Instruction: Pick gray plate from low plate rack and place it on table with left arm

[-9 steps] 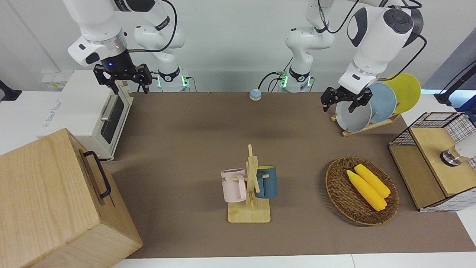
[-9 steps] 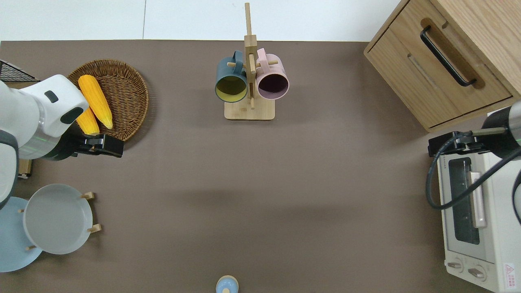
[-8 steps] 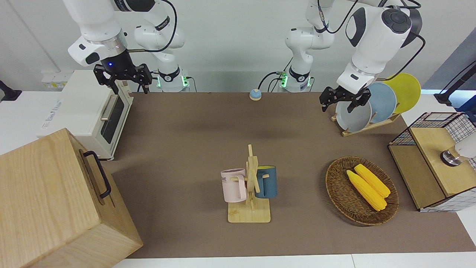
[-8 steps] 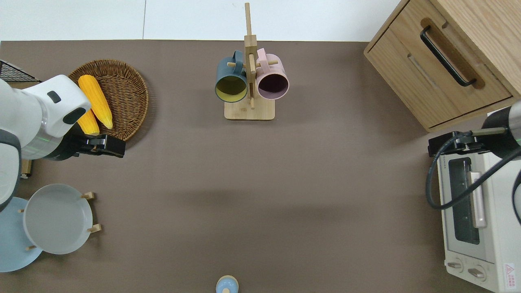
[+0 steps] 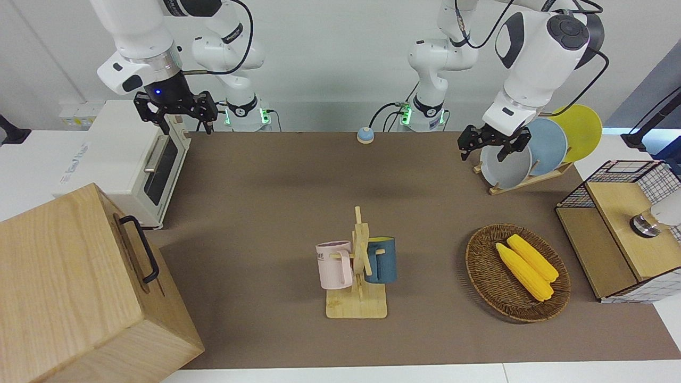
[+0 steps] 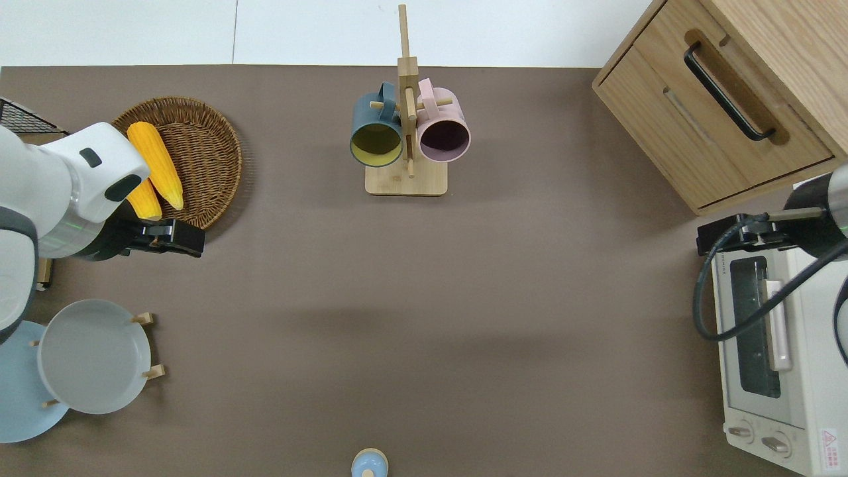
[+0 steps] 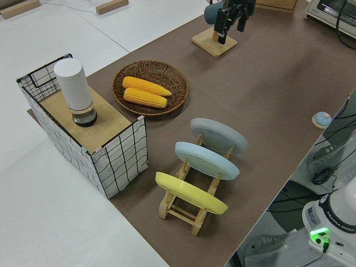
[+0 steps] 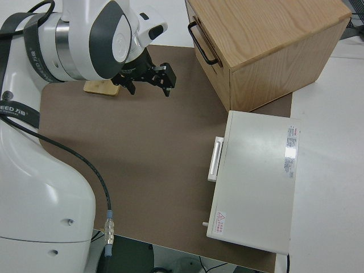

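1. The table [image 5: 266,213] carries the low plate rack [image 7: 192,214] at the left arm's end. The gray plate [image 6: 93,356] stands in its slot farthest from the robots, leaning on the pegs, beside a sky-blue plate [image 7: 207,160] and a yellow plate [image 7: 191,193].
2. The left gripper [image 6: 173,238] hangs in the air with its fingers spread wide and nothing between them. In the overhead view it is over bare table at the edge of the wicker basket [image 6: 199,126], and the gray plate lies well apart from it, nearer to the robots. I judge the coming move must bring the fingers back and down over the plate's upper rim.
3. The right arm is parked; its gripper [image 5: 175,109] is open and empty.
4. The pink mug [image 5: 334,264] bears dark letters reading "ME"; the oven's [image 5: 127,159] side lettering is too small to read.
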`<state>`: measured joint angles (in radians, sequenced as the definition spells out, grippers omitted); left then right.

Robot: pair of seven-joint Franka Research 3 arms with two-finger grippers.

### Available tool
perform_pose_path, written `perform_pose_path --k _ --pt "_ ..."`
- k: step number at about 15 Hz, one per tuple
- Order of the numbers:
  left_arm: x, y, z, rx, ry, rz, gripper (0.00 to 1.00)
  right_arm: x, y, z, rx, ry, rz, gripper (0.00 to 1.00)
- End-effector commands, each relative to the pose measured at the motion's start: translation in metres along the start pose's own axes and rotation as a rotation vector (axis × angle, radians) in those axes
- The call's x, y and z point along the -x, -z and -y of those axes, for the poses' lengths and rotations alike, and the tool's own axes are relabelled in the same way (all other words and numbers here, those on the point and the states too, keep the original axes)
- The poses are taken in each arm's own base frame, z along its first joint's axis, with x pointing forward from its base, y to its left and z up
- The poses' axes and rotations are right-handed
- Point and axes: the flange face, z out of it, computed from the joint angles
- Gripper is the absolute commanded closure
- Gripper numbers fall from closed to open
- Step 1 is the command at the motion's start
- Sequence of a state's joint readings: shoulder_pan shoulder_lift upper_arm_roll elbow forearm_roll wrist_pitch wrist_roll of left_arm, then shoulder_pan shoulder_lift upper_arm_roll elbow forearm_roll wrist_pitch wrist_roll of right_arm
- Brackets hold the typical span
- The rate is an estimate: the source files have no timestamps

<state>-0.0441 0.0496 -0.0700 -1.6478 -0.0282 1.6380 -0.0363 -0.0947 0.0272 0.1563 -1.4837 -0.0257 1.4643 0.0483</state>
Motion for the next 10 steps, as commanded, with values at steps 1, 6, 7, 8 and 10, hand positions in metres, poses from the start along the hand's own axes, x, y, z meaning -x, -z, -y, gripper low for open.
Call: perform_pose_path --k 1,6,7,8,10 --pt "0.002 0.0 0.005 0.005 0.014 0.013 0.0 0.0 0.003 0.001 -0.003 -0.003 -0.005 0.017" --pt "0.015 -0.008 0.014 -0.021 0.008 0.073 0.0 0.0 0.003 0.001 -0.003 -0.003 -0.005 0.017" --pt "0.018 -0.008 0.019 -0.03 0.013 0.074 0.0 0.0 0.003 0.001 -0.003 -0.003 -0.005 0.017" --pt "0.022 -0.007 0.025 -0.042 0.02 0.074 0.0 0.0 0.003 0.001 -0.003 -0.003 -0.005 0.017" --pt "0.03 -0.007 0.033 -0.074 0.006 0.078 0.0 0.0 0.003 0.001 -0.003 -0.003 -0.005 0.017"
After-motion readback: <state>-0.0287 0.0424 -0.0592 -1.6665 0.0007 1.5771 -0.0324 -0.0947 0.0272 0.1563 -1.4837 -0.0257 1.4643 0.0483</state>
